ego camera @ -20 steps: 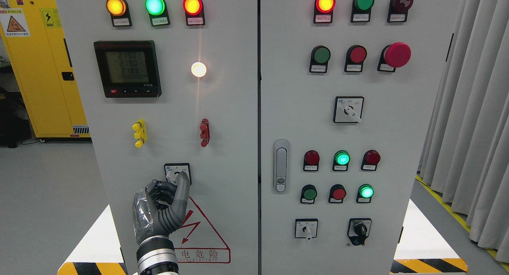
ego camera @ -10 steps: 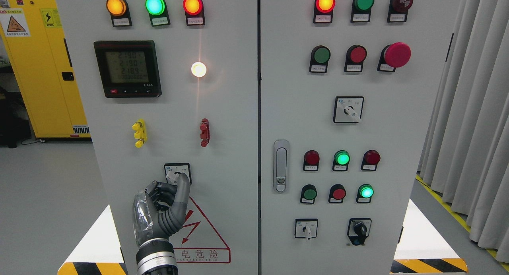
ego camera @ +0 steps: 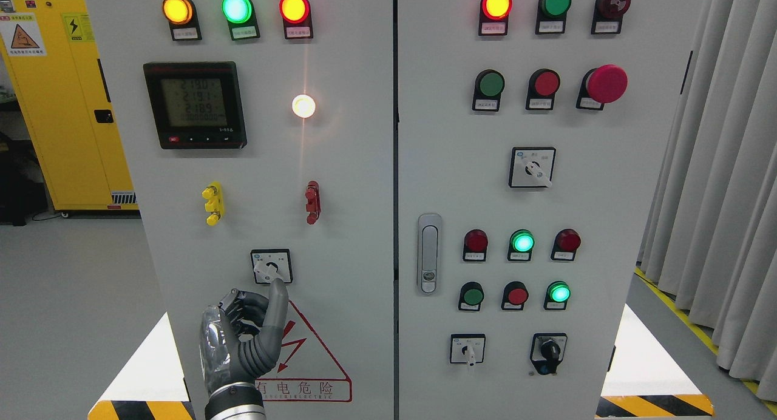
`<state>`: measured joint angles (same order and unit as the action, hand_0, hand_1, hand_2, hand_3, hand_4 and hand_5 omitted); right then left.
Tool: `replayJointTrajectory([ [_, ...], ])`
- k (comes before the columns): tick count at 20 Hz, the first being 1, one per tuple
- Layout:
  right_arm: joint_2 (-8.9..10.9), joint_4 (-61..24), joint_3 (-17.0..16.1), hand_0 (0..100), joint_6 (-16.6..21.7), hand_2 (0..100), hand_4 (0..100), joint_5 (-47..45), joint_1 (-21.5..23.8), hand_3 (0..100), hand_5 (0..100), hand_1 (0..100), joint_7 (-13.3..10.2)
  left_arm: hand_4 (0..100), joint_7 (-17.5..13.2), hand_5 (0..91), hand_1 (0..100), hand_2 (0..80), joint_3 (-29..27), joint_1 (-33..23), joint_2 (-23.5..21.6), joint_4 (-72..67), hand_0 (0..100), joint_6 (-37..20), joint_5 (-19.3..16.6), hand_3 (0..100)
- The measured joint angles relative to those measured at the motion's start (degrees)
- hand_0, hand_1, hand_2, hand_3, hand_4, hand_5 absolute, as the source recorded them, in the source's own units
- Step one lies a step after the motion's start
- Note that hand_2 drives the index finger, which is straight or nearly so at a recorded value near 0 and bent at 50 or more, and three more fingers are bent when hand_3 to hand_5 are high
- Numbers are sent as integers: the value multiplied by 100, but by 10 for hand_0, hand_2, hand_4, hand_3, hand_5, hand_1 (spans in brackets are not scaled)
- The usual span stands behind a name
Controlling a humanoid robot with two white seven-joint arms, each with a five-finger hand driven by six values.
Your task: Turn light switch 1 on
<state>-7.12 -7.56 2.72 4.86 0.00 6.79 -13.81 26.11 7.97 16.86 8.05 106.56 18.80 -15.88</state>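
Left dark grey robot hand (ego camera: 243,332) with fingers curled and 1 finger raised, holding nothing, tip just below the small square white rotary switch (ego camera: 271,266), low on the left grey cabinet door (ego camera: 352,165), round white lamp (ego camera: 303,106) glowing above

You see the rotary light switch (ego camera: 271,267) low on the left cabinet door: a black-framed white square plate, its white knob pointing up-left, uncovered.
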Motion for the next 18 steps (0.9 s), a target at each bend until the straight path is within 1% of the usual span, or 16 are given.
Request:
replayJointTrajectory([
  [1,0,0,0,0,0,40,0,0,0,0,0,500,0,843,-50,789,443,704,-7,-109,-9,8,228,-188,0,884],
  [2,0,0,0,0,0,40,0,0,0,0,0,500,0,861,-97,818,433,657,-17,-219,-20,13,232,-368,0,893],
  [4,0,0,0,0,0,40,0,0,0,0,0,500,0,869,-225,826,423,656,-60,-513,-48,25,236,-779,1,903],
  [6,0,0,0,0,0,40,0,0,0,0,0,500,0,872,-440,829,420,654,-144,-882,-80,29,238,-1279,6,908],
  [7,0,0,0,0,0,40,0,0,0,0,0,500,0,885,-534,748,381,597,-197,-1074,-98,24,247,-1524,12,940],
  [9,0,0,0,0,0,40,0,0,0,0,0,500,0,874,-727,718,354,581,-300,-1503,-143,2,244,-1956,43,918],
  [11,0,0,0,0,0,40,0,0,0,0,0,500,0,827,-914,606,319,508,-423,-1946,-203,-51,231,-2309,128,823],
  [12,0,0,0,0,0,40,0,0,0,0,0,500,0,796,-993,561,310,486,-481,-2134,-242,-90,227,-2472,189,774],
  [14,0,0,0,0,0,40,0,0,0,0,0,500,0,736,-1083,501,299,435,-602,-2558,-334,-222,220,-2766,355,696],
  [15,0,0,0,0,0,40,0,0,0,0,0,500,0,702,-1104,456,297,402,-650,-2741,-374,-303,219,-2928,450,648],
  [16,0,0,0,0,0,40,0,0,0,0,0,500,0,661,-1121,405,288,352,-706,-2931,-413,-429,211,-3101,555,590],
  [18,0,0,0,0,0,40,0,0,-1,0,0,500,0,632,-1143,362,287,325,-788,-3275,-517,-728,202,-3525,777,563],
])
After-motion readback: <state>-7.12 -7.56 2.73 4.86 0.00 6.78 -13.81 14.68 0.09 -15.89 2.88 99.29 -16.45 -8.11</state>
